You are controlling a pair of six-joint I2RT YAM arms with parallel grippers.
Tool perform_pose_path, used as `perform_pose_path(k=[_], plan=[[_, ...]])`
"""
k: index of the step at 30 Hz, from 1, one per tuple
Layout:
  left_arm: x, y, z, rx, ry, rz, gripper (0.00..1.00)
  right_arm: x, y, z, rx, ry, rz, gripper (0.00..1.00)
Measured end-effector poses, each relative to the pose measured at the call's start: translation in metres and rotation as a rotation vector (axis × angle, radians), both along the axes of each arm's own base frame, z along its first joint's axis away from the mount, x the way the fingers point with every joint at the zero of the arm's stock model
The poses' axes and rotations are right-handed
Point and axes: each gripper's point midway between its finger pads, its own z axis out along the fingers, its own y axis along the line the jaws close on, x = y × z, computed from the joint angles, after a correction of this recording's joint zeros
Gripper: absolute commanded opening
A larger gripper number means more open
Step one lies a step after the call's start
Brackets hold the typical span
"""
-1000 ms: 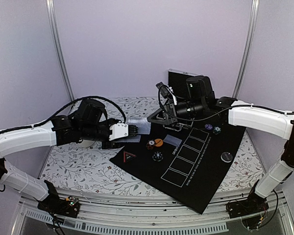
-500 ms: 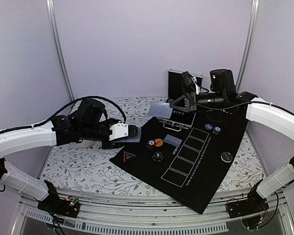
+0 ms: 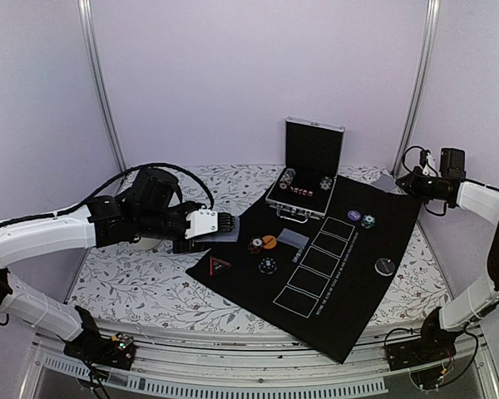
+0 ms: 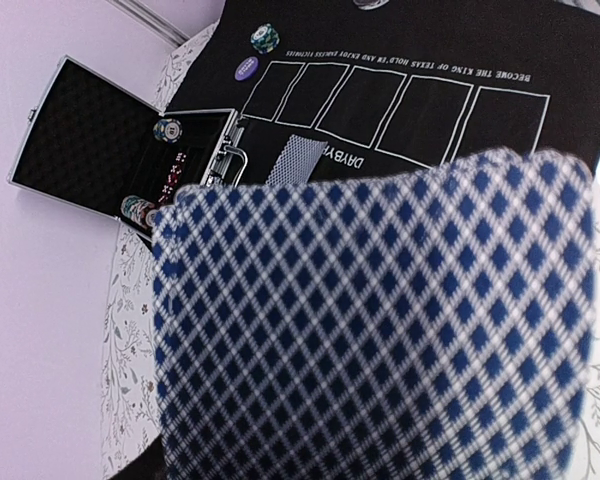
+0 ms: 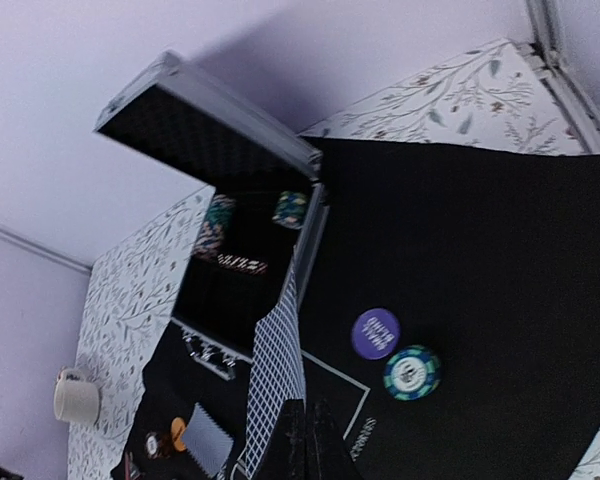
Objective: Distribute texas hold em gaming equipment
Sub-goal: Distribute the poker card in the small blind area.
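Observation:
My left gripper (image 3: 224, 223) hovers at the mat's left edge, shut on a deck of playing cards (image 4: 380, 320). The deck's blue-and-white diamond back fills the left wrist view and hides the fingers. My right gripper (image 3: 404, 181) is at the far right of the black mat (image 3: 333, 283), shut on a single card (image 5: 276, 380) that stands edge-on between its fingertips. One card (image 3: 293, 239) lies back up on the mat beside an orange disc (image 3: 269, 242) and a chip (image 3: 255, 246). A purple disc (image 5: 376, 333) and a green-striped chip (image 5: 412, 372) lie near the right gripper.
An open aluminium case (image 3: 303, 179) with chips inside stands at the back of the mat. A black chip (image 3: 267, 266) and a black button disc (image 3: 385, 266) lie on the mat, and a small red triangle (image 3: 219, 266) near its left corner. A cream cup (image 5: 77, 395) sits far left.
The right arm has swung from beside the left gripper, past the case, out to the far right, carrying one card. The left arm and its deck have not moved.

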Motion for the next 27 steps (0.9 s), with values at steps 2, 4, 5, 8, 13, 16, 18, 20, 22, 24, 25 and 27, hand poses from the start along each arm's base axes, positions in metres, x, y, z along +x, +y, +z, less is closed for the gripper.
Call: perform_pose_path(k=[2, 4, 5, 8, 13, 16, 18, 20, 22, 24, 25, 27], plan=[[0.000, 0.000, 0.000, 0.000, 0.001, -0.002, 0.53, 0.012, -0.028, -0.020, 0.000, 0.027, -0.064, 0.02], [0.000, 0.000, 0.000, 0.000, 0.001, -0.002, 0.53, 0.023, -0.050, -0.045, 0.004, 0.063, -0.111, 0.02], [-0.001, 0.000, 0.000, 0.001, 0.002, -0.003, 0.53, 0.027, -0.059, -0.059, 0.008, 0.087, -0.130, 0.02], [-0.001, 0.000, -0.001, 0.000, 0.004, -0.005, 0.53, 0.034, -0.075, -0.096, 0.026, 0.154, -0.162, 0.02], [-0.002, -0.001, -0.001, 0.000, 0.005, -0.007, 0.53, 0.039, -0.080, -0.145, 0.046, 0.248, -0.169, 0.02], [-0.002, -0.001, -0.001, -0.002, 0.007, -0.010, 0.53, 0.040, -0.079, -0.160, 0.055, 0.272, -0.165, 0.02], [-0.003, -0.001, 0.000, -0.003, 0.008, -0.013, 0.53, 0.040, -0.079, -0.165, 0.059, 0.279, -0.164, 0.02], [-0.003, -0.001, 0.000, -0.004, 0.009, -0.014, 0.53, 0.040, -0.079, -0.169, 0.061, 0.284, -0.165, 0.02], [-0.003, -0.001, 0.000, -0.003, 0.008, -0.014, 0.53, 0.040, -0.079, -0.170, 0.061, 0.285, -0.165, 0.06], [-0.003, -0.001, -0.001, -0.003, 0.009, -0.014, 0.53, 0.040, -0.079, -0.171, 0.059, 0.286, -0.166, 0.22], [-0.003, -0.001, -0.001, -0.003, 0.009, -0.014, 0.53, 0.040, -0.080, -0.171, 0.058, 0.289, -0.169, 0.28], [-0.003, -0.001, -0.001, -0.002, 0.010, -0.015, 0.53, 0.040, -0.082, -0.172, 0.049, 0.295, -0.177, 0.39]])
